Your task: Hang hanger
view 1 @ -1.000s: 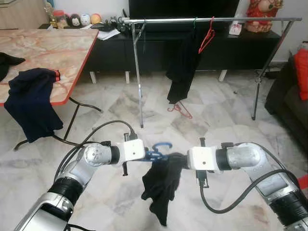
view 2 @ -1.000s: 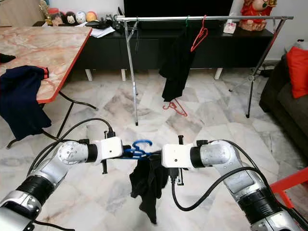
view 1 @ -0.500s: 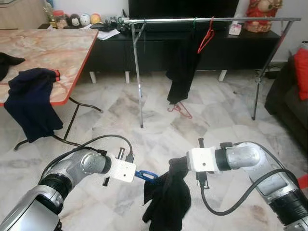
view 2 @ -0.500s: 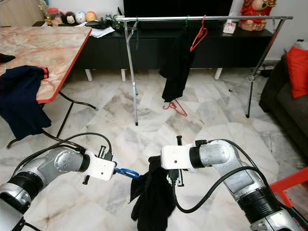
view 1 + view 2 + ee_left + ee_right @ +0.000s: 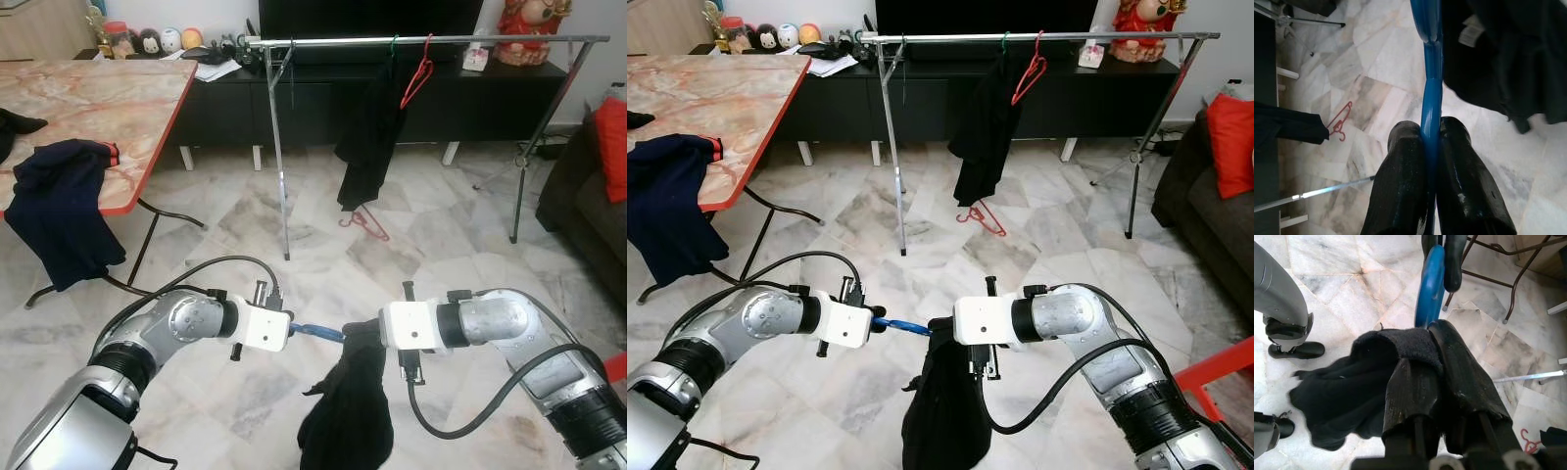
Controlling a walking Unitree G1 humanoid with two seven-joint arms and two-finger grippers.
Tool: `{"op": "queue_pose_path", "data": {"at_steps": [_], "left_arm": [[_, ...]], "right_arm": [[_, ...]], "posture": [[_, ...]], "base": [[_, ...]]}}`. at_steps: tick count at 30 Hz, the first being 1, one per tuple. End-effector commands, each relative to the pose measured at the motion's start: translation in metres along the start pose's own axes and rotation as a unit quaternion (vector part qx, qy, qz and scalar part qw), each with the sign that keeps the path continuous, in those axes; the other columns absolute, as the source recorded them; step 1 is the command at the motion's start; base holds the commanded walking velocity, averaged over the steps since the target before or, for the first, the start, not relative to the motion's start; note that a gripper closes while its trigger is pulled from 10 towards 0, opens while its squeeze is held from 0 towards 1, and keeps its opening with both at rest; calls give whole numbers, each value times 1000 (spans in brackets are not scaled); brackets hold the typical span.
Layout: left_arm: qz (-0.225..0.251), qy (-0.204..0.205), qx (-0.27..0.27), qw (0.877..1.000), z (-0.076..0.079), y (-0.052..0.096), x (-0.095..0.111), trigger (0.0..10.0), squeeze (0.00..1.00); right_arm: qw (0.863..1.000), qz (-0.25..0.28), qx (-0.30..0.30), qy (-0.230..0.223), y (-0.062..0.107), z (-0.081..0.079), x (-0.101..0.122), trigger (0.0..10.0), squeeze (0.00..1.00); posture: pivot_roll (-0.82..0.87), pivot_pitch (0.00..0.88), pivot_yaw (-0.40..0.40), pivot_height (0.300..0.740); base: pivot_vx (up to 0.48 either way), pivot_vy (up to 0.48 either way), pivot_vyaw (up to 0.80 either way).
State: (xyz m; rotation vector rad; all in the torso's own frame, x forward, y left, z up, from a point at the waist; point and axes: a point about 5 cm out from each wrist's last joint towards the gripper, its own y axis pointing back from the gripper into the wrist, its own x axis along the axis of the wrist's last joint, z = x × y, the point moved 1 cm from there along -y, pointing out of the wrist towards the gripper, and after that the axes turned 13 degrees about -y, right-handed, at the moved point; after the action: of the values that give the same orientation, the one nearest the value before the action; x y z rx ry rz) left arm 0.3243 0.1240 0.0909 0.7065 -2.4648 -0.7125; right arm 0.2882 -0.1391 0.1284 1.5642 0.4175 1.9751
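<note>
A blue hanger [image 5: 319, 331] runs level between my two grippers, high over the marble floor. My left gripper [image 5: 293, 328] is shut on one end of it; in the left wrist view the blue bar [image 5: 1431, 93] sits pinched between both fingers. My right gripper [image 5: 368, 334] is shut on a black garment [image 5: 348, 416] that hangs straight down beside the hanger's other end. In the right wrist view, black cloth [image 5: 1342, 387] is bunched over the fingers, and the blue hanger [image 5: 1430, 284] sticks out beyond them. The metal clothes rail [image 5: 431, 40] stands farther ahead.
A black garment [image 5: 364, 137] and a red hanger [image 5: 419, 76] hang on the rail, and another red hanger [image 5: 364, 222] lies on the floor beneath. A marble-top table [image 5: 98, 98] with a navy garment [image 5: 59, 211] is at the left, a dark sofa [image 5: 588, 196] at the right.
My left gripper dipped, then rose again toward the right gripper, bringing the blue hanger level. The black garment now hangs longer and straighter. The right arm has barely moved.
</note>
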Motion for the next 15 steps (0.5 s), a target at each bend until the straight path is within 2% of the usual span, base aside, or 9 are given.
{"op": "queue_pose_path", "data": {"at_steps": [1,6,15], "left_arm": [[-3,-14,-10,1000,-2,7,-4,10000,0],[-9,-27,-35,999,6,18,-10,10000,0],[5,-40,-44,998,4,26,-8,10000,0]], "right_arm": [[1000,12,4,19,0,1,9,10000,0],[1000,9,1,18,1,2,7,10000,0],[1000,-3,1,19,-1,3,3,10000,0]], "posture": [[-119,0,-19,740],[-119,0,-19,740],[-105,0,-20,740]], "base": [[0,0,0],[0,0,0],[0,0,0]]}}
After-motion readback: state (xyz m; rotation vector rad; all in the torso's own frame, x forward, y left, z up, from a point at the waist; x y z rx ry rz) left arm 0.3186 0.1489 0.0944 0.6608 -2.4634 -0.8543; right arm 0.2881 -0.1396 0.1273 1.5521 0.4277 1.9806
